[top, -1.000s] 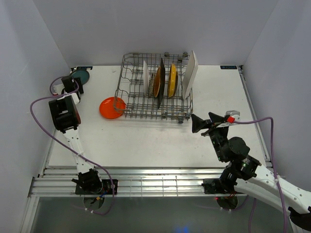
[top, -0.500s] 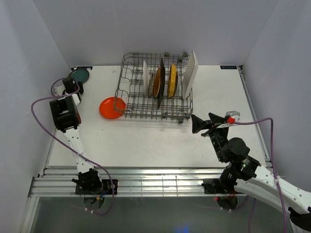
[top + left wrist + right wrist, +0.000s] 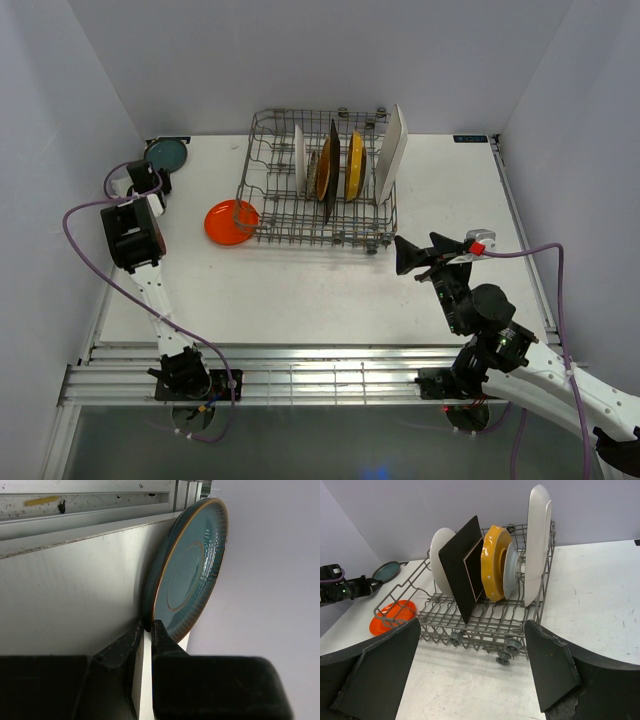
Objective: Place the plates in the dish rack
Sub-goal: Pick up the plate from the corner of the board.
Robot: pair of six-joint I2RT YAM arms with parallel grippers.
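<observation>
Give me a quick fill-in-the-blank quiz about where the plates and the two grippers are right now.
The teal plate is pinched at its rim by the jaws of the ___ gripper.
The orange plate lies flat on the ___, beside the dish rack.
The right gripper has its jaws ___ and holds nothing.
Missing words: left; table; open.

Table (image 3: pixel 300 290): we see a white surface, some dark specks.
Walls (image 3: pixel 320 50): pale lilac, along three edges.
Rails (image 3: pixel 320 372): aluminium, near edge.
</observation>
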